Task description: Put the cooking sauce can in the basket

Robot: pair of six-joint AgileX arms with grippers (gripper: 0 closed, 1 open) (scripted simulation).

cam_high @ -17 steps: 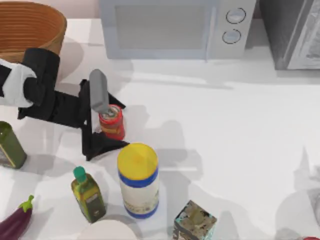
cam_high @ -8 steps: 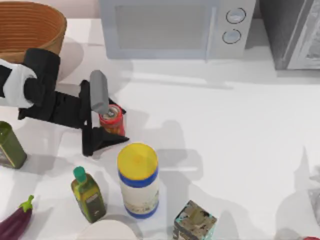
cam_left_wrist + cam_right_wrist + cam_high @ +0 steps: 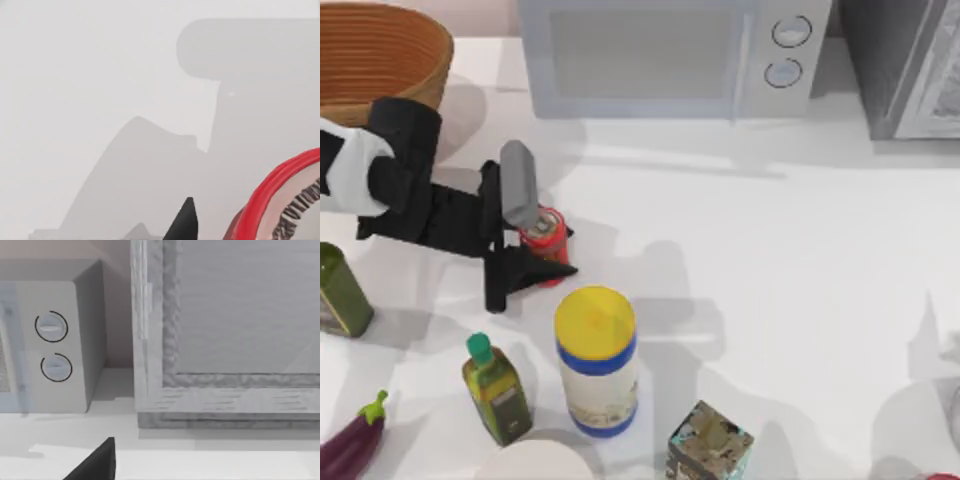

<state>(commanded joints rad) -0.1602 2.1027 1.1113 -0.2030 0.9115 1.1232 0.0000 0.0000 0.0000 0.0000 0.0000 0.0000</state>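
Observation:
The cooking sauce can, small and red with a silver top, stands upright left of the table's middle. My left gripper reaches it from the left, its two black fingers pressed against the can's far and near sides, shut on it. In the left wrist view the can's red rim is very close, beside one black fingertip. The basket, round woven wicker, sits at the far left corner behind the left arm. A dark fingertip of my right gripper appears in the right wrist view.
A tall yellow-lidded jar stands just in front of the can. A green oil bottle, a dark green can, an eggplant and a patterned box line the near side. A microwave is at the back.
The left gripper's fingers have drawn together from a wide spread until they pinch the can. The can has stayed in about the same place.

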